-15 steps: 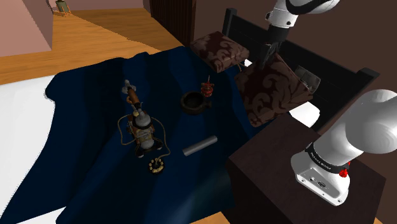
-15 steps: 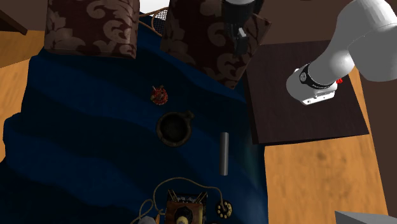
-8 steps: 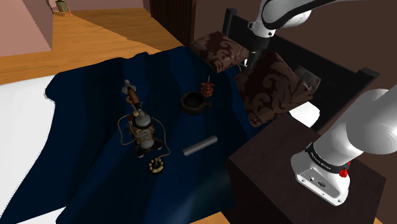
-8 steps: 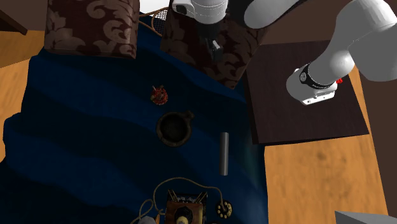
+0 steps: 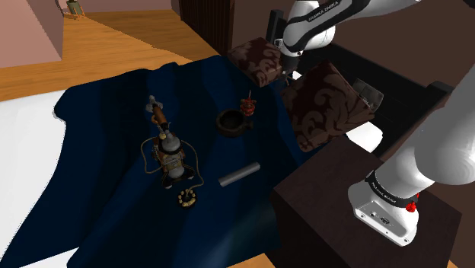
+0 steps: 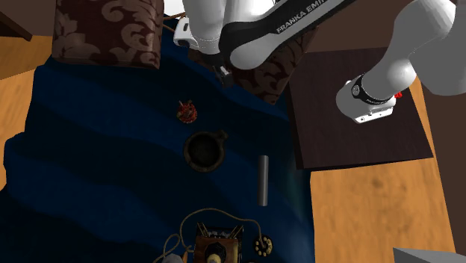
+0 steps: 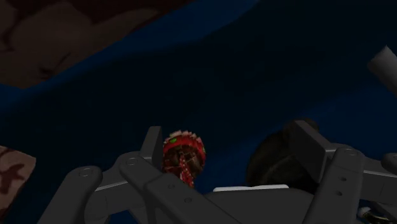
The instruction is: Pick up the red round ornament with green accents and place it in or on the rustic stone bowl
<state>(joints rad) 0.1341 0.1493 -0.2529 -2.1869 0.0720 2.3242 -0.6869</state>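
The red round ornament [image 5: 249,105] [image 6: 187,112] with a green fleck stands on the dark blue blanket, just beyond the dark stone bowl [image 5: 232,122] [image 6: 204,151]. My gripper [image 5: 287,74] [image 6: 222,72] hangs above the blanket between the two pillows, to the shoulder view's right of the ornament and apart from it. In the wrist view the ornament [image 7: 184,153] lies ahead beside one finger, and the bowl [image 7: 275,162] shows dark behind the other. The gripper [image 7: 232,145] is open with nothing between its fingers.
Two brown patterned pillows [image 5: 327,103] [image 5: 263,59] flank the hand. A grey cylinder [image 5: 239,174] [image 6: 263,180] and a brass device with hoses [image 5: 171,156] lie nearer on the blanket [image 5: 114,114]. A dark side table [image 6: 358,112] carries the arm's base.
The arm has swung from over the nearer pillow toward the shoulder view's left, bringing the hand between the pillows and closer to the ornament. Ornament and bowl have not moved.
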